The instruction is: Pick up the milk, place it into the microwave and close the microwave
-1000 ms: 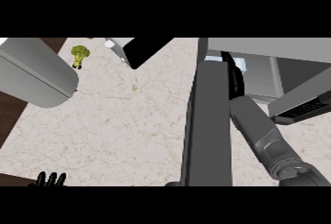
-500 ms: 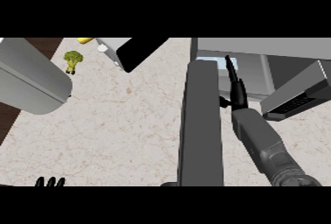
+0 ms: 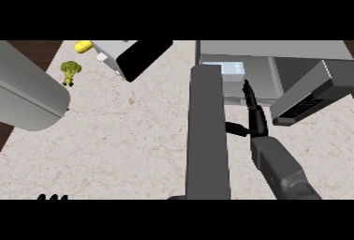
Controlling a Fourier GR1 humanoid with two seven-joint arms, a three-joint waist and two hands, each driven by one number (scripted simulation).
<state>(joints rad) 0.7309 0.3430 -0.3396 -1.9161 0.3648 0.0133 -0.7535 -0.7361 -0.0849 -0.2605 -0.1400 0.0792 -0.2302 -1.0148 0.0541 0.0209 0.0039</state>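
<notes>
The microwave (image 3: 276,54) stands at the back right with its grey door (image 3: 207,140) swung open toward me. Inside the opening sits a pale blue-white milk carton (image 3: 224,70), free of any hand. My right hand (image 3: 254,117) lies just right of the door with its fingers straight and pointing toward the opening, thumb out toward the door; it is open and holds nothing. Only the fingertips of my left hand (image 3: 52,197) show, resting at the lower left edge.
A big grey cylinder (image 3: 27,96) lies at the left. Broccoli (image 3: 70,70) and a yellow item (image 3: 83,46) sit at the back left beside a white box with a black panel (image 3: 135,55). A dark keypad panel (image 3: 311,98) juts out at the right.
My right hand has drawn back toward me along the door, away from the microwave's opening. The milk carton now shows inside. The left fingertips stayed put.
</notes>
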